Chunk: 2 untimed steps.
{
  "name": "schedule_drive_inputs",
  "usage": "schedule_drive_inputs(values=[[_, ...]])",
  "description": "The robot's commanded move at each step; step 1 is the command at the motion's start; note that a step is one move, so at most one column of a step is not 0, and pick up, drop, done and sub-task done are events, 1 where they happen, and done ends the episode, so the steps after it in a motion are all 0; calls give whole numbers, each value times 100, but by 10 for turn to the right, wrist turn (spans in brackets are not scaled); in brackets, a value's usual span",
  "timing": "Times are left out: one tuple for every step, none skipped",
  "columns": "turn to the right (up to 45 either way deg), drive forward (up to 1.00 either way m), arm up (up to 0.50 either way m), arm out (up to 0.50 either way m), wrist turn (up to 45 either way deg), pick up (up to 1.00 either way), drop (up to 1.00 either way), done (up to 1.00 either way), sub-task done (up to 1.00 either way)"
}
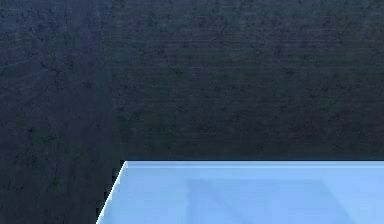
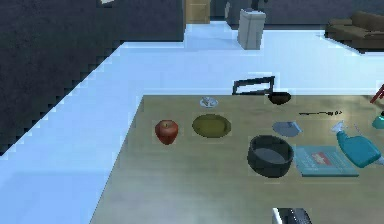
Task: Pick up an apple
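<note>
1 round red apple [image 2: 166, 131] sits on the table [image 2: 140, 190] (axis unclear).

One table [image 2: 150, 185]: one red apple [image 2: 167, 131], one olive plate [image 2: 212, 127], one blue book [image 2: 325, 161] lower right, one large dark bowl [image 2: 270, 155], one small dark bowl [image 2: 280, 98] (two bowls altogether); one chair [image 2: 254, 86], one sofa [image 2: 358, 28] upper right.

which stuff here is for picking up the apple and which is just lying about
For the job: red apple, on the table.
Just lying about: yellowish plate, dark pot, small dark bowl, bluish book, chair.
</note>
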Motion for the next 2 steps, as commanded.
schedule_drive_inputs(values=[[0,0,50,0,0,0,0,0,0],[0,0,38,0,0,0,0,0,0]])
